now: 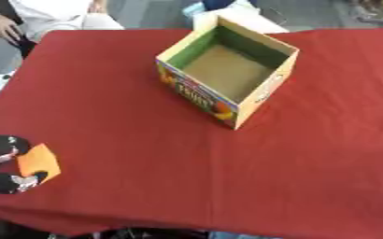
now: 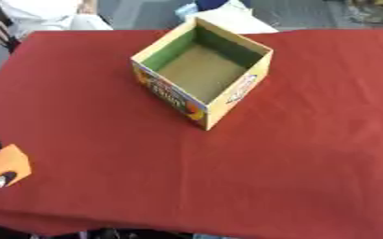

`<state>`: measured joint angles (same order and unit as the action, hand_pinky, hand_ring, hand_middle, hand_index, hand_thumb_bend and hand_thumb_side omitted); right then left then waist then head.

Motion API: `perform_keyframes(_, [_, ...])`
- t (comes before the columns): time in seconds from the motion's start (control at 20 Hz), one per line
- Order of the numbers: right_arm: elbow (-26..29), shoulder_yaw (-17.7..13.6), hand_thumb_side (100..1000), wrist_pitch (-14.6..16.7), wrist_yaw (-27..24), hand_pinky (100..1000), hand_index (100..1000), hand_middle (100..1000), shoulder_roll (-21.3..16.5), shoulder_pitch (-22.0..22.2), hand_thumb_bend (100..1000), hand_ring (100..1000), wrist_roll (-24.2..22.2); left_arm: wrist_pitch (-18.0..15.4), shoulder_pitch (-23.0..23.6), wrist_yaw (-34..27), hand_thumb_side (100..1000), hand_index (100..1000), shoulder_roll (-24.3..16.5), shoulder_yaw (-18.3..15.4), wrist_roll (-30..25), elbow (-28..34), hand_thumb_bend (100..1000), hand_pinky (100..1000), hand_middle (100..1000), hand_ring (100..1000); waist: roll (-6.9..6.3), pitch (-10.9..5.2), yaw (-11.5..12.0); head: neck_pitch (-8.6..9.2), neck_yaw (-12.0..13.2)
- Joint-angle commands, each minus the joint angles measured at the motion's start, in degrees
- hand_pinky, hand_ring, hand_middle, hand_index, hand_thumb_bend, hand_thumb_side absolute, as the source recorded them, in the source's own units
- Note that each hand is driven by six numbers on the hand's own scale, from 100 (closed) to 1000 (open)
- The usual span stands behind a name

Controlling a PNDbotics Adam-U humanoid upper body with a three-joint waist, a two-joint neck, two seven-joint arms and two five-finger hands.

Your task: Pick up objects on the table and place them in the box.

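Even, diffuse overhead light falls across a red-draped counter [image 1: 309, 154], leaving no hard glare anywhere on the cloth. An open box [image 1: 227, 70] near the upper centre of the frame casts only a faint, soft shadow along its lower right side, while its green inner walls sit darker than its lit cardboard floor. Both eye views are soft throughout: the print on the box front smears into patches of colour and edges lack crispness. At the lower left, the left hand [image 1: 3, 163] and an orange piece [image 1: 38, 162] are blurred. The cloth darkens slightly toward the bottom edge.
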<state>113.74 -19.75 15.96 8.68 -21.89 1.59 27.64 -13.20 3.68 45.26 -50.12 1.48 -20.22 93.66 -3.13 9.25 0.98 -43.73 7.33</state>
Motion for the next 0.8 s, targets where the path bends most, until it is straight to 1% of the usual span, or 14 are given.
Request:
perform_keyframes(0.05, [0.85,-0.54,873,-0.04,-0.02,624,727,558,-0.73,-0.03,100,764,0.19,0.29,-0.22,-3.20,692,679,-1.57,-2.55,-0.11,3.53,100,780,618,766,-0.03,-0.56,0.15,-0.20,-0.83])
perform_keyframes(0.1, [0.85,-0.56,872,-0.03,-0.02,624,727,558,-0.74,-0.01,100,764,0.22,0.42,-0.39,-4.20,656,676,-1.67,-2.98,-0.17,4.37,100,777,615,762,-0.03,-0.58,0.17,-0.13,-1.15])
perform_keyframes(0.15, [0.85,-0.56,872,-0.01,-0.01,624,727,558,-0.77,0.02,100,764,0.25,0.47,-0.73,-5.32,643,675,-1.82,-3.38,-0.23,5.31,100,775,614,761,-0.04,-0.61,0.19,0.10,-1.74])
perform_keyframes(0.25, [0.85,-0.58,871,0.04,0.00,625,727,558,-0.86,0.04,100,764,0.31,0.44,-1.69,-7.73,575,669,-2.28,-4.04,-0.41,7.14,100,769,608,754,-0.05,-0.65,0.20,0.58,-3.15])
perform_keyframes(0.4, [0.85,-0.53,870,0.11,-0.04,625,727,557,-0.97,-0.04,100,764,0.29,0.25,-4.03,-11.22,463,663,-3.49,-4.34,-0.75,9.26,100,761,600,746,-0.13,-0.71,0.10,0.98,-4.46])
perform_keyframes(0.65, [0.85,-0.44,869,0.17,-0.20,625,727,557,-1.11,-0.28,100,764,0.23,-0.18,-9.37,-15.74,377,660,-5.32,-3.16,-1.78,10.67,100,757,598,743,-0.25,-0.66,-0.33,1.56,-6.88])
perform_keyframes(0.8, [0.85,-0.36,868,0.23,-0.34,625,727,556,-1.21,-0.45,100,764,0.13,-0.63,-13.24,-17.92,293,655,-5.61,-1.95,-2.85,10.71,100,750,592,734,-0.30,-0.58,-0.69,1.95,-7.97])
